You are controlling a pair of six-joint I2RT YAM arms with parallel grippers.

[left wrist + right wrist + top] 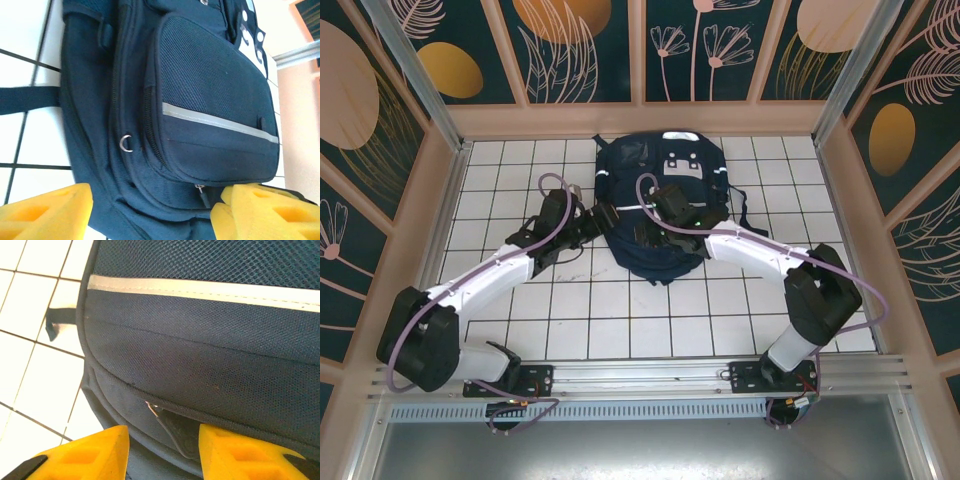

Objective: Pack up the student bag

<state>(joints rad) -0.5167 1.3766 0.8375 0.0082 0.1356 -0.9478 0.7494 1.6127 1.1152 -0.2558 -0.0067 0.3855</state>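
Note:
The student bag point(665, 175) is a navy backpack with a white reflective stripe, lying flat at the back middle of the tiled table. My left gripper point(607, 215) is at its left side. In the left wrist view its yellow fingers point(45, 212) stand wide apart, open, astride the bag's point(210, 85) lower edge, with a zipper pull point(201, 192) by the right finger. My right gripper point(655, 232) is over the bag's near part. In the right wrist view it point(164, 452) is open, a dark zipper pull tab point(177, 432) hanging between the fingers, close to the right one, against the bag point(210, 350).
The white tiled table point(620, 310) is boxed in by peach-framed wall panels point(435, 200) on three sides. A metal rail point(650, 375) runs along the near edge. Dark straps point(745, 215) trail from the bag's right side, and one strap point(25, 97) lies across the tiles.

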